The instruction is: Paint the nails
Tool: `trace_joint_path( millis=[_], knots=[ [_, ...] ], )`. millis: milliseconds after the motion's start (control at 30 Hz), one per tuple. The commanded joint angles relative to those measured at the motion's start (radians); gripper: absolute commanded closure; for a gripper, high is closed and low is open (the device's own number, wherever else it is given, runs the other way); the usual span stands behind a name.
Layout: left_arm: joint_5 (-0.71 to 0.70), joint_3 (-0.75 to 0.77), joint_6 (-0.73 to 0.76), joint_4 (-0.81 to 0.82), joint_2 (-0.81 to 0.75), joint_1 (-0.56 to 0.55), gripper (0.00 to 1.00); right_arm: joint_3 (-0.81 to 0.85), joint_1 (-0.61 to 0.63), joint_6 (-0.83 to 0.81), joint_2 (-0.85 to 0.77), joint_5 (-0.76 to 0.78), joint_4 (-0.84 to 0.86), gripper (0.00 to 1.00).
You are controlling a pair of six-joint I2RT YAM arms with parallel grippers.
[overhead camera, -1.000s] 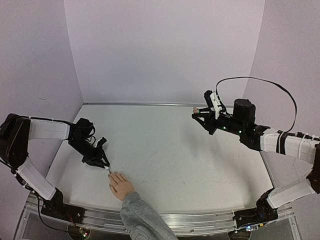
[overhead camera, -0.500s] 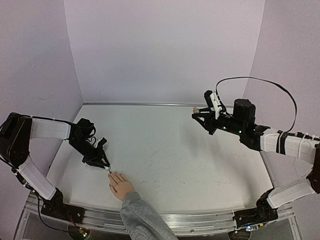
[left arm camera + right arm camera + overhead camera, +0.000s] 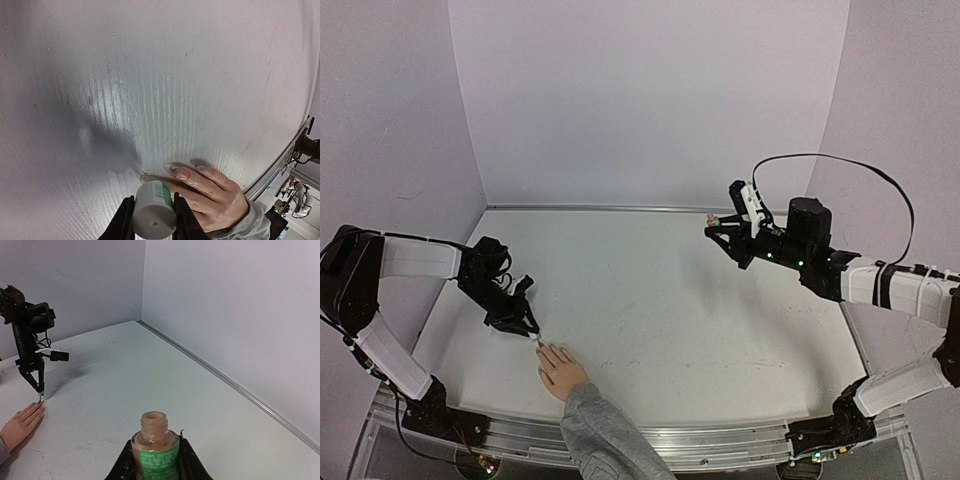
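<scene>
Top view: left tool (image 3: 528,328) reaches a hand (image 3: 562,370) at the desk's (image 3: 670,300) near edge; right tool (image 3: 720,230) hangs well apart.
Left wrist: jaws clamp the brush cap (image 3: 154,212), its brush just beside the nails (image 3: 182,174). Painting seems in hand; next needs fine strokes.
Right wrist: jaws clamp the open bottle (image 3: 155,452).

We see a scuffed white worktop (image 3: 660,300) enclosed by plain lilac walls (image 3: 650,100), with an aluminium rail (image 3: 720,447) along its near edge. An uncapped glass bottle of beige-pink polish (image 3: 155,449), green-labelled, stands upright, raised above the worktop. A whitish cylindrical cap (image 3: 153,216) hangs low over its near left part.
</scene>
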Motion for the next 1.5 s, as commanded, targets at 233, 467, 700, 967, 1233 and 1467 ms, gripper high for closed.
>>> trace_joint_path(
  millis=[233,467,700,967,1233,1467],
  knots=[
    [-0.015,0.04,0.028,0.021,0.012,0.004,1.0,0.005,-0.005,0.015,-0.013,-0.009,0.071,1.0],
    [-0.014,0.042,0.033,0.027,0.021,0.007,1.0,0.006,-0.005,0.016,-0.012,-0.008,0.069,1.0],
    [-0.013,0.048,0.036,0.031,0.02,0.011,1.0,0.008,-0.006,0.016,-0.006,-0.009,0.07,1.0],
    [-0.011,0.053,0.036,0.034,0.022,0.012,1.0,0.009,-0.008,0.018,-0.002,-0.011,0.069,1.0],
    [-0.022,0.051,0.033,0.033,0.014,0.015,1.0,0.01,-0.008,0.016,-0.004,-0.013,0.069,1.0],
    [-0.043,0.054,0.027,0.018,-0.007,0.017,1.0,0.008,-0.008,0.018,-0.008,-0.014,0.069,1.0]
  ],
)
